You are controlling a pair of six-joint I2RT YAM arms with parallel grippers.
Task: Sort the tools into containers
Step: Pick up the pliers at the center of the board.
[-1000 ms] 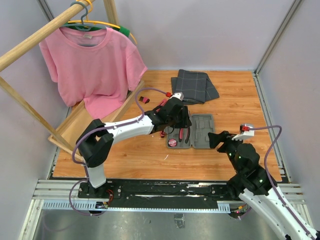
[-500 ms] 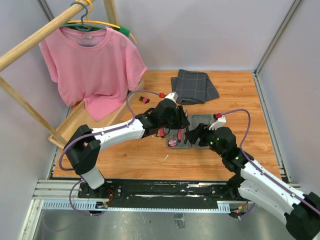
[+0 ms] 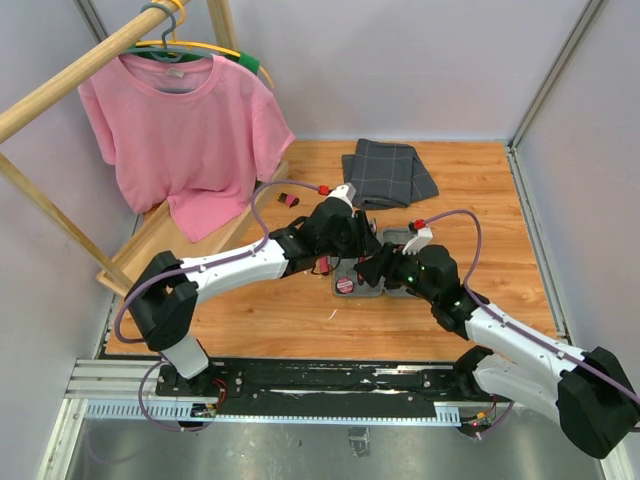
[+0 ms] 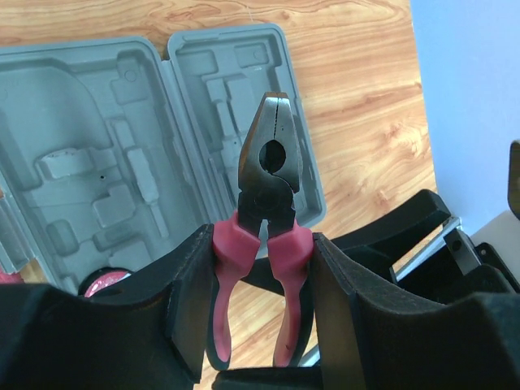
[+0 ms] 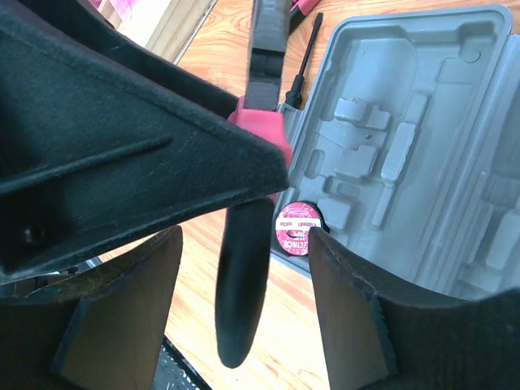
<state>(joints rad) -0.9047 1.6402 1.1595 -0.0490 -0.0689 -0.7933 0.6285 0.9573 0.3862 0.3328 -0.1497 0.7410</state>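
Pliers of dark steel with red-and-black handles sit clamped between the left gripper's fingers. Their nose points out above the open grey moulded plastic tool case at the middle of the wooden desk. The right gripper meets them from the right, its fingers apart on either side of a black handle end of the pliers, not touching it. A roll of black tape with a round red label lies at the near end of the case's left half. A folded grey cloth lies beyond the case.
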